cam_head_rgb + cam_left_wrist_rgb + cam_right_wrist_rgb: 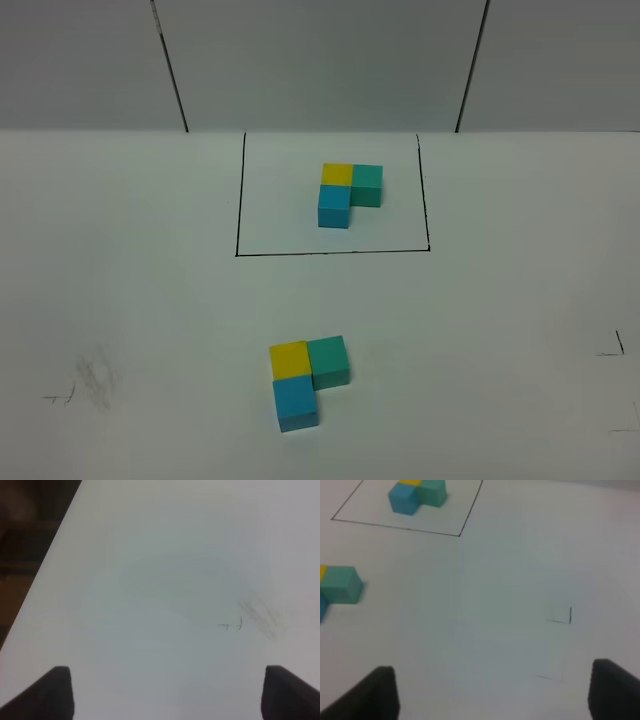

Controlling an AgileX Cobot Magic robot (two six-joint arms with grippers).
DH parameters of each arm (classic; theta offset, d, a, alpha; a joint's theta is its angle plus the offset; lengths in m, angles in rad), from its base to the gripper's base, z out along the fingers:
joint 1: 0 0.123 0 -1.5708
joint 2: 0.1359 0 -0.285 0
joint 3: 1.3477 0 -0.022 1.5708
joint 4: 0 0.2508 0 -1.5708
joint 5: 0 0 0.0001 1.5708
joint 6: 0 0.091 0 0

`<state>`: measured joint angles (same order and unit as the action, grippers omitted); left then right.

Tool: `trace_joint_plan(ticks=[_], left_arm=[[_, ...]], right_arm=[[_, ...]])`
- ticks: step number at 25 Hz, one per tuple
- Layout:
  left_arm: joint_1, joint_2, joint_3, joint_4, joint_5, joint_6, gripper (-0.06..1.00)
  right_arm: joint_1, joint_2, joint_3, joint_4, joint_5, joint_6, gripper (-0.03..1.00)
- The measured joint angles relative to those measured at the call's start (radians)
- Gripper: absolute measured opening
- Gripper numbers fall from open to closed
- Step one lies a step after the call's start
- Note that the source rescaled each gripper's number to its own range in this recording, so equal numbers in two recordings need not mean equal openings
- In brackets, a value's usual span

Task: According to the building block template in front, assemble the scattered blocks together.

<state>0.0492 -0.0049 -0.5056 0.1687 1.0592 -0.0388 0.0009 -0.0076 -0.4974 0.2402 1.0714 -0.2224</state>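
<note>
The building block template [348, 190] stands at the back inside a thin black drawn rectangle [335, 252]: yellow, teal-green and sky-blue cubes in an L. The right wrist view also catches this template [417, 495]. Nearer the front, the scattered blocks touch one another in the same L: yellow [290, 358], teal-green [328, 360], sky-blue [296, 400]. No arm shows in the exterior high view. My left gripper [167, 690] is open over bare table. My right gripper [492, 680] is open with nothing between its fingers, well apart from the teal-green block [341, 584].
Faint pencil marks and a smudge [85, 385] lie at the front left of the white table, shown too in the left wrist view as a smudge [260, 615]. Small pen marks [610, 350] sit at the right. The table's edge [45, 565] borders a dark area.
</note>
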Motion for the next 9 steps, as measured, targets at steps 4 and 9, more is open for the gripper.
trace_joint_plan(ticks=[4,9], left_arm=[[0.0,0.0,0.0,0.0,0.0,0.0,0.67],[0.0,0.0,0.0,0.0,0.0,0.0,0.67]], right_arm=[[0.048,0.0,0.0,0.002,0.0,0.0,0.49],[0.052,0.0,0.0,0.002,0.0,0.0,0.31]])
